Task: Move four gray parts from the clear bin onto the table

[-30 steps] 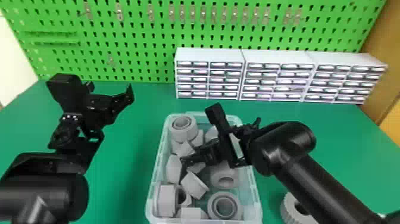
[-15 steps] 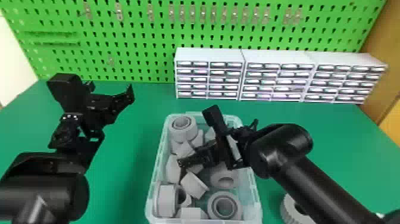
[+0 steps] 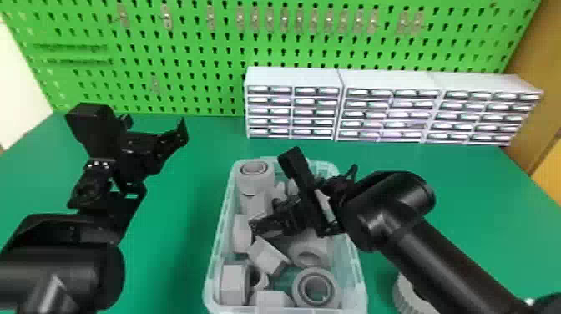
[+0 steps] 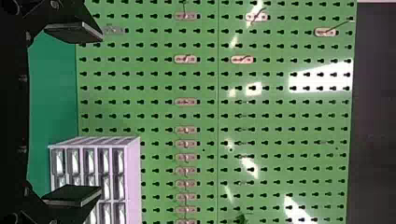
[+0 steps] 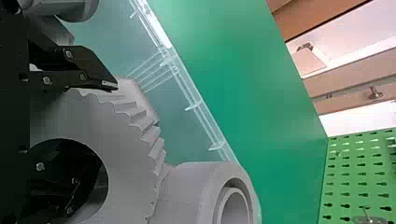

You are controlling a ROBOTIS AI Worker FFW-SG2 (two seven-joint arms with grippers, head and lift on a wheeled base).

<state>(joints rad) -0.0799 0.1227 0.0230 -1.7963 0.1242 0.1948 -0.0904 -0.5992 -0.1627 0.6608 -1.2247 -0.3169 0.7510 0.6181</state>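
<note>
Head view: left arm (image 3: pixel 62 271) comes in from the bottom-left corner, thick round section low, wrist (image 3: pixel 89 188) bent upward above it. Left gripper (image 3: pixel 155 125) is raised, boxy housing (image 3: pixel 89 121) on its outer side, one finger angled up and inward. Left wrist view has both fingers (image 4: pixel 72 195) spread wide, flat pads facing each other across the gap. Right arm (image 3: pixel 451 259) slants in from lower right, up toward center, to a fat round joint (image 3: pixel 388 208). Past that, right gripper (image 3: pixel 264 216) is tipped down and inward, lower than the left one; the two are well apart.
</note>
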